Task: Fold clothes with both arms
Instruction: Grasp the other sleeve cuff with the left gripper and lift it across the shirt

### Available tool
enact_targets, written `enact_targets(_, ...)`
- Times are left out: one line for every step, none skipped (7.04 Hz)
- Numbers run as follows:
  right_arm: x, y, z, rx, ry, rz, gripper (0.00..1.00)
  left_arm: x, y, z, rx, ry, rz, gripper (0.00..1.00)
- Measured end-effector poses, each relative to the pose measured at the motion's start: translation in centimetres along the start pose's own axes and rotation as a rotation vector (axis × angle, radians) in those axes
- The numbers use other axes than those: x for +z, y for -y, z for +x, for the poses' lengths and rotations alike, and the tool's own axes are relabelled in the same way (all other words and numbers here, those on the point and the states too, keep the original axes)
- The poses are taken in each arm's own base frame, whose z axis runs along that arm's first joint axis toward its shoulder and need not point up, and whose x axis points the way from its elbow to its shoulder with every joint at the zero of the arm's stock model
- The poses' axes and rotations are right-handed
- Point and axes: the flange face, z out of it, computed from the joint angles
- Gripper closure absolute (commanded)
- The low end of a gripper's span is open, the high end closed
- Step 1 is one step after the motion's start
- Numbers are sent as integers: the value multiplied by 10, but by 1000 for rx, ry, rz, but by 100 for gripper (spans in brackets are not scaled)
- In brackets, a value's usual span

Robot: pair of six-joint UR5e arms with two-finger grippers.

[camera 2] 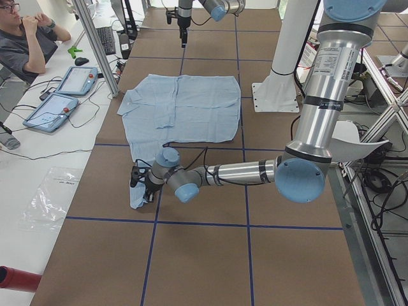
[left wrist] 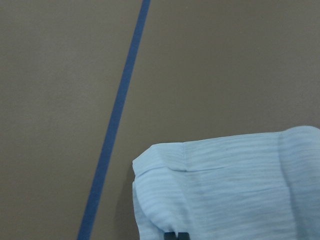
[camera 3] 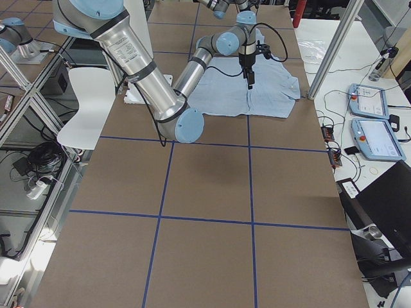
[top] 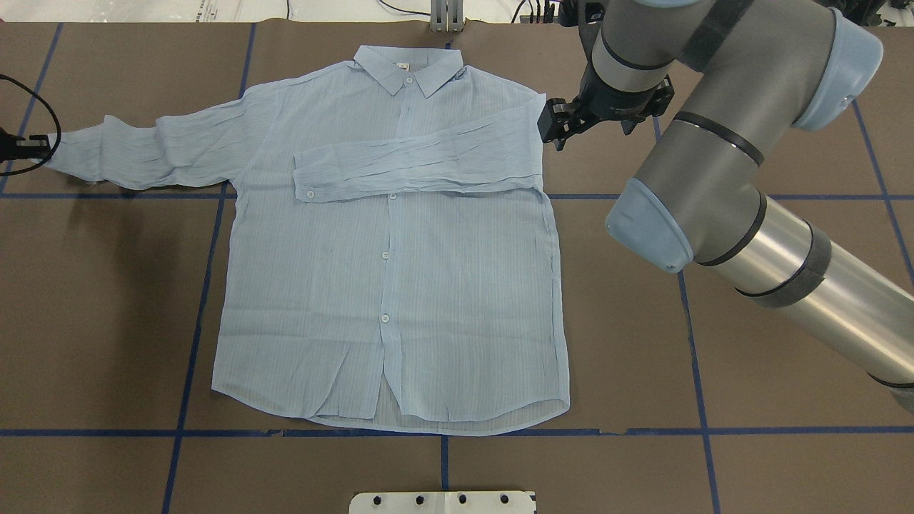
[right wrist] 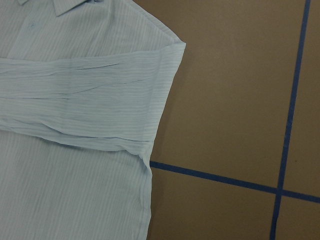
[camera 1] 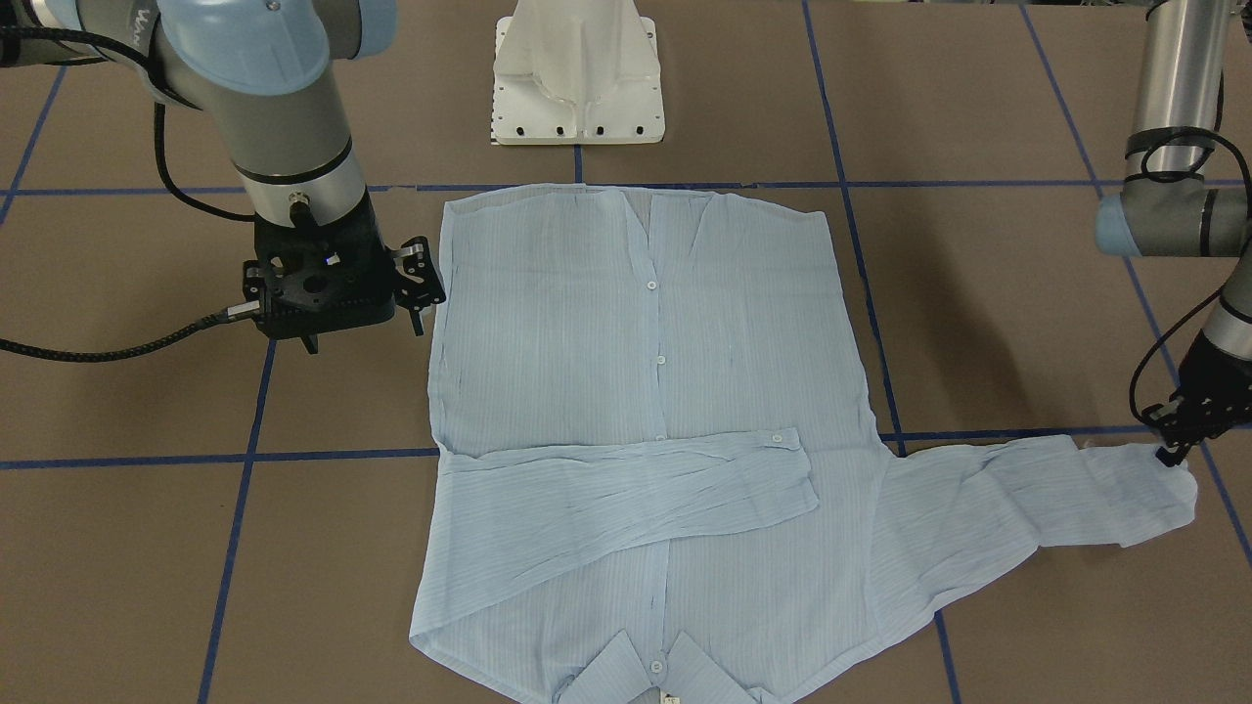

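The pale-blue shirt (top: 385, 271) (camera 1: 646, 391) lies flat and buttoned, collar away from the robot. One sleeve (top: 414, 160) is folded across the chest. The other sleeve (top: 143, 153) stretches out sideways. My left gripper (camera 1: 1171, 452) (top: 39, 145) sits low at that sleeve's cuff (left wrist: 235, 190) and looks shut on it; its fingertips (left wrist: 176, 236) show at the frame's bottom. My right gripper (top: 557, 132) (camera 1: 421, 293) hovers beside the shirt's folded shoulder (right wrist: 165, 65), open and holding nothing.
The white pedestal base (camera 1: 577, 78) stands at the robot's side of the table. Blue tape lines (top: 207, 235) grid the brown table. A seated person (camera 2: 25, 38) and two control tablets (camera 2: 64, 89) are beyond the far edge. A white chair (camera 3: 83, 96) stands behind the robot.
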Motion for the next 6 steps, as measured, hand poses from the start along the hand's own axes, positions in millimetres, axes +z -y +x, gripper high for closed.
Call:
enact_targets(2, -11, 11, -8, -1, -3, 0, -18, 26, 41, -7, 6, -5, 100)
enact_targets(3, -22, 24, -24, -3, -7, 0, -46, 53, 86, -20, 22, -19, 100)
enact_targets(6, -28, 35, -38, -7, -11, 0, -75, 74, 128, -40, 31, -33, 100)
enact_targets(9, -31, 45, -48, -16, -16, 0, -104, 91, 167, -84, 25, -42, 100)
enact_targets(12, -33, 55, -54, -23, -21, 0, -131, 107, 208, -155, 2, -55, 100)
enact_targets(17, -35, 65, -58, -24, -24, 0, -157, 122, 249, -241, -35, -76, 100)
